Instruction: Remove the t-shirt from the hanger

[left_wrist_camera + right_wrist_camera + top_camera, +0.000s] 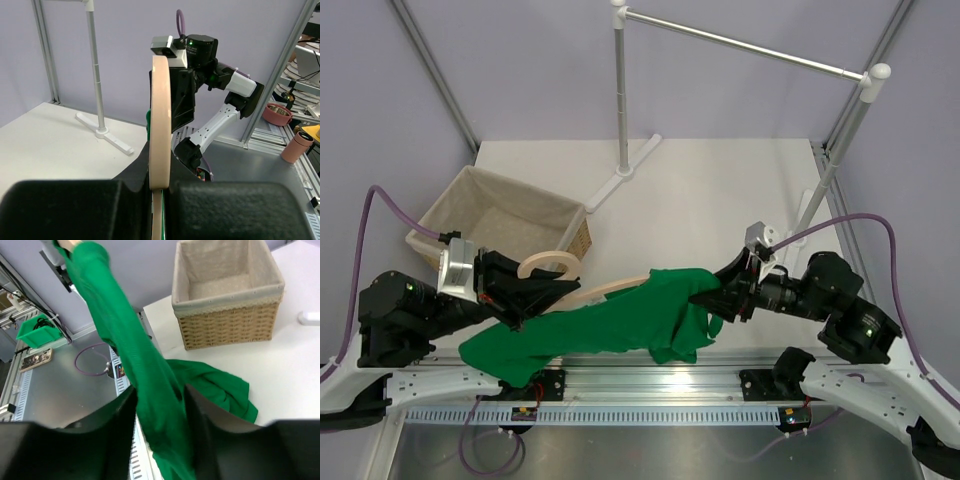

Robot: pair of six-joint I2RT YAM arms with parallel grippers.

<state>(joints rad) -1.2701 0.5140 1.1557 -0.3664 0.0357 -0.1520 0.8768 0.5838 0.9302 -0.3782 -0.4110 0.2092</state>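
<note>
The pale wooden hanger (pixel 605 290) is held up over the near edge of the table, its hook (pixel 550 263) toward the basket. My left gripper (pixel 525 300) is shut on the hanger next to the hook; in the left wrist view the wooden bar (pixel 160 120) stands edge-on between the closed fingers (pixel 160 200). The green t-shirt (pixel 610 325) drapes over the hanger, one end sagging at the left. My right gripper (pixel 705 295) is at the shirt's right end. In the right wrist view its fingers (pixel 160 410) stand apart with a band of t-shirt (pixel 125 355) running between them.
A lined wicker basket (pixel 525 190) sits at the back left of the table, also in the right wrist view (pixel 227 295). A metal rail stand (pixel 620 100) rises behind the middle, its white foot (pixel 615 180) on the tabletop. A second post (pixel 845 140) stands at the right.
</note>
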